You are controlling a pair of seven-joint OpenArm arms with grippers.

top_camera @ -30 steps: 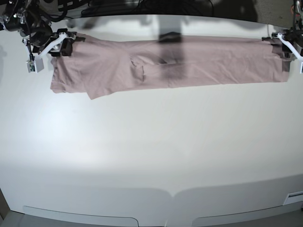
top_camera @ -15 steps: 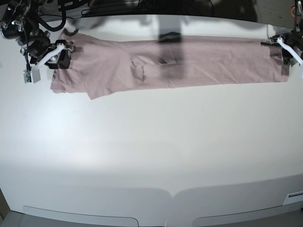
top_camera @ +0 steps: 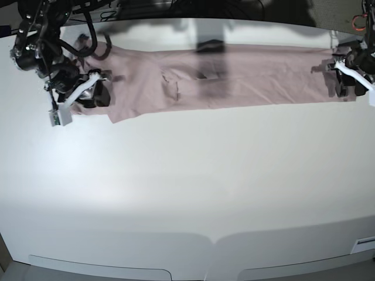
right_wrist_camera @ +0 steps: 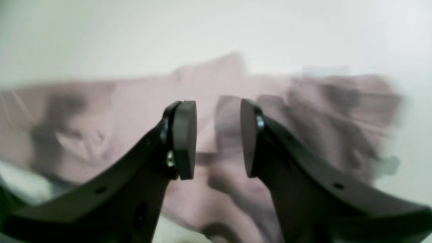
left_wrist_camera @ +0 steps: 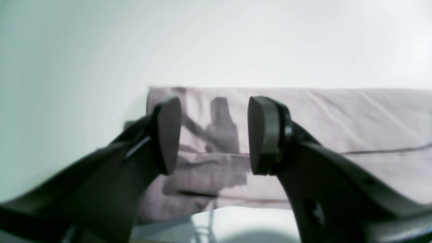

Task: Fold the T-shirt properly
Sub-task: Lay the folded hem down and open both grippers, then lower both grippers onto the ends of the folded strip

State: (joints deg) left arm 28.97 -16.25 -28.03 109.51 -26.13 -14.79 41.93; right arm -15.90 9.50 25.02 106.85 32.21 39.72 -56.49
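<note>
The T-shirt [top_camera: 234, 76] is dusty pink and lies as a long folded strip across the far part of the white table [top_camera: 187, 187]. Over its left end hovers my right gripper [top_camera: 96, 93], open above the cloth's near corner. In the right wrist view that gripper [right_wrist_camera: 217, 138] has nothing between its pads, with the blurred T-shirt [right_wrist_camera: 135, 111] beneath. My left gripper [top_camera: 340, 76] is open over the strip's right end. The left wrist view shows this gripper [left_wrist_camera: 214, 135] empty above the T-shirt [left_wrist_camera: 337, 114], near its end edge.
Dark cables and equipment [top_camera: 176, 9] run along the table's far edge, behind the shirt. A dark shadow [top_camera: 211, 73] falls across the shirt's middle. A small white label [top_camera: 364, 243] sits at the table's front right.
My right gripper has swung nearer and to the right, from the shirt's far left corner to its near left corner. The left gripper has shifted slightly inward and nearer. Both jaws stayed open.
</note>
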